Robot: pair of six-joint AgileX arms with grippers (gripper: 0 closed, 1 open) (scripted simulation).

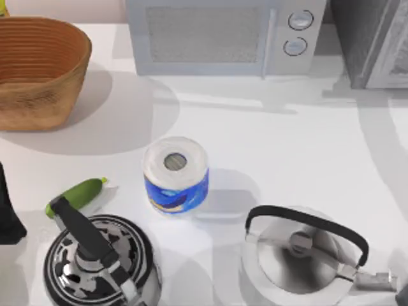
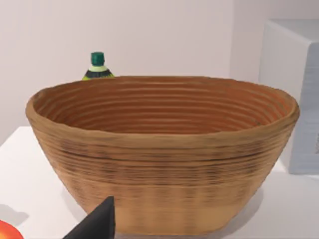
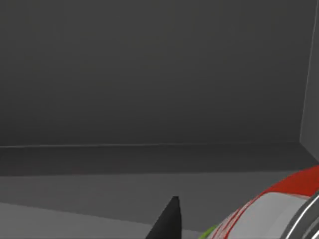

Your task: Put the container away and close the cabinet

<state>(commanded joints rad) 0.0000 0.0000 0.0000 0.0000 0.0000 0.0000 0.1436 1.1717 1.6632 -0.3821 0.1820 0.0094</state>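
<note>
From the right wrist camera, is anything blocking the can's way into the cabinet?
Nothing visible does. The right wrist view shows the can at the frame's edge beside one dark fingertip, facing a bare dark grey cabinet interior with nothing standing on its floor. The can is gripped.
</note>
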